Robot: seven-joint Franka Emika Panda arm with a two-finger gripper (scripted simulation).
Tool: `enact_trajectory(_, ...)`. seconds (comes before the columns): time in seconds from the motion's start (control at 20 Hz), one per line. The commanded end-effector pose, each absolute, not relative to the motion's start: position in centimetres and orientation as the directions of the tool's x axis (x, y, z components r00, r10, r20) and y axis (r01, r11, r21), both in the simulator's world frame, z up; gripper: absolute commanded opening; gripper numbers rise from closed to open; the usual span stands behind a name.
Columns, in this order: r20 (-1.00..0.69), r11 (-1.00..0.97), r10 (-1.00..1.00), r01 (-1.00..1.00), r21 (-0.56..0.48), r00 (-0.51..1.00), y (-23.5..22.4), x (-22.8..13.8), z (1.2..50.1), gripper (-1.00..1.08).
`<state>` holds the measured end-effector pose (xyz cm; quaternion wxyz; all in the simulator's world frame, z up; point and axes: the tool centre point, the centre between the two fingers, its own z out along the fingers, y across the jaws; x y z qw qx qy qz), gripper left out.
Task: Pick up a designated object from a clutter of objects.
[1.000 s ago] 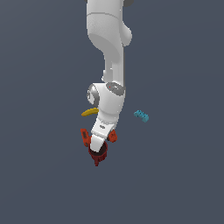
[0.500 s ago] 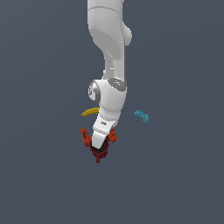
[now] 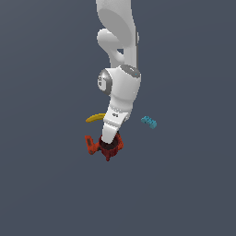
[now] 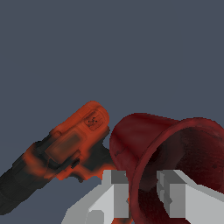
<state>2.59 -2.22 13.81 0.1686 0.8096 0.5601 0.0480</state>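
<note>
I am seeing the gripper (image 4: 143,194) straddling the near wall of the dark red cup (image 4: 175,144), one finger (image 4: 116,192) outside and the other inside the mouth. The cup is held up over the power drill (image 4: 65,151). In the exterior view the banana (image 3: 96,118) and cyan brick (image 3: 149,121) are lying apart.

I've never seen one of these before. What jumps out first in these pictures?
A tall white arm reaches down into a small huddle of things on a plain grey floor. Its end effector straddles the wall of a dark red cup, one finger inside and one outside, with an orange-red and black drill lying below it. Off to either side lie a yellow banana and a tiny cyan brick.
</note>
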Motion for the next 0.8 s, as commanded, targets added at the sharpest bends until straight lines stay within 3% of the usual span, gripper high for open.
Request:
enact_trajectory(0.0,-0.110,-0.315,0.923,0.890,0.330,0.368,-1.5,1.6,15.6,-1.00)
enact_trajectory(0.75,-0.110,-0.314,0.924,0.891,0.328,0.366,3.3,-5.0,25.8,-1.00)
